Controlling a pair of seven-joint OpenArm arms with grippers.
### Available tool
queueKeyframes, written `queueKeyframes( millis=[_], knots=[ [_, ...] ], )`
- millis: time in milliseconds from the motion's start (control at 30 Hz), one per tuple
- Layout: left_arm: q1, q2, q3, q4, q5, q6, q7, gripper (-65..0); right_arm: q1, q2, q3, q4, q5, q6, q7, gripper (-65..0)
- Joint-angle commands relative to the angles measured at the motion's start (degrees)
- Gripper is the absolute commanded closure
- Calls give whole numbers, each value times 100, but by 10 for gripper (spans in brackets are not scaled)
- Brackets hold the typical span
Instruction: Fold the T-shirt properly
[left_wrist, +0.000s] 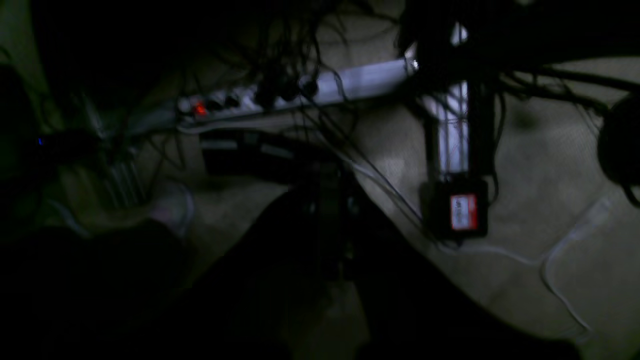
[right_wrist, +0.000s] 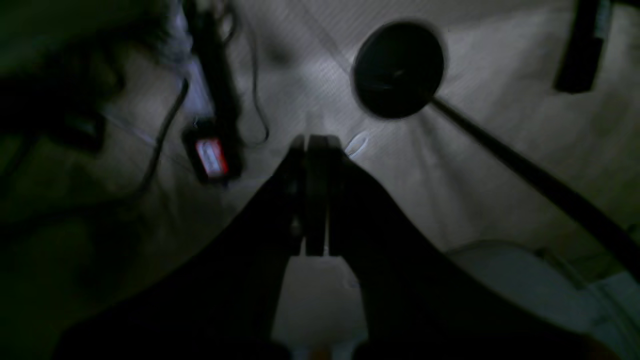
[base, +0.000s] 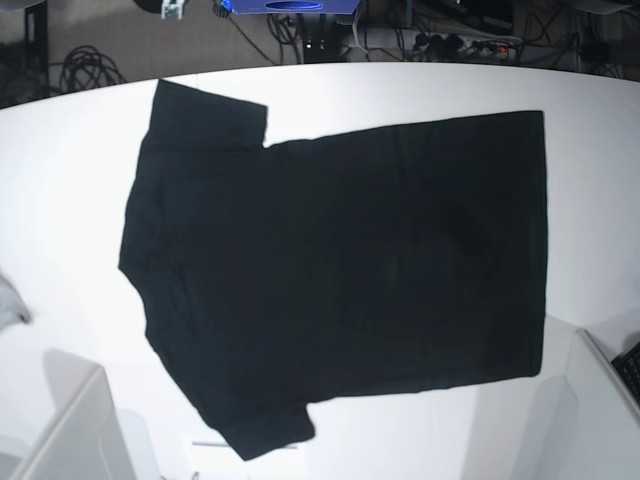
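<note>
The large black cloth T-shirt (base: 340, 270) lies flat across most of the white worktop (base: 70, 170), nothing on top of it. Bare bands run along every worktop edge. A small grey cloth scrap (base: 10, 300) sits at the left edge, apart from it.

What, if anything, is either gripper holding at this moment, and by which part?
Nothing is held. The T-shirt lies spread flat on the white table, no arm near it. The right gripper is shut on nothing; the left is too.
</note>
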Motion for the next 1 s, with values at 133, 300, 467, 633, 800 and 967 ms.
queueKeyframes(
  millis=[133,300,467,633,800,967],
  knots=[
    [984,-297,-122,1219,-113,10,-188,0,-559,-73,477,889,14,-30,72,0],
    [1863,-394,-368,2538,-438,10,-179,0,-964,-284,1110,1847,14,-30,37,0],
    [2601,-614,-429,3804,-517,10,-197,0,-1140,-354,1664,2832,14,-21,-544,0],
    [3067,-605,-904,4912,-509,10,-205,0,-1254,-407,2050,3983,14,-21,-983,0],
    [3226,-596,-1440,5747,-509,10,-205,0,-1210,-697,2402,5249,14,-21,-1264,0],
    [3507,-596,-1713,6749,-517,10,-188,0,-1192,-847,2376,6252,14,-21,-1291,0]
  ],
)
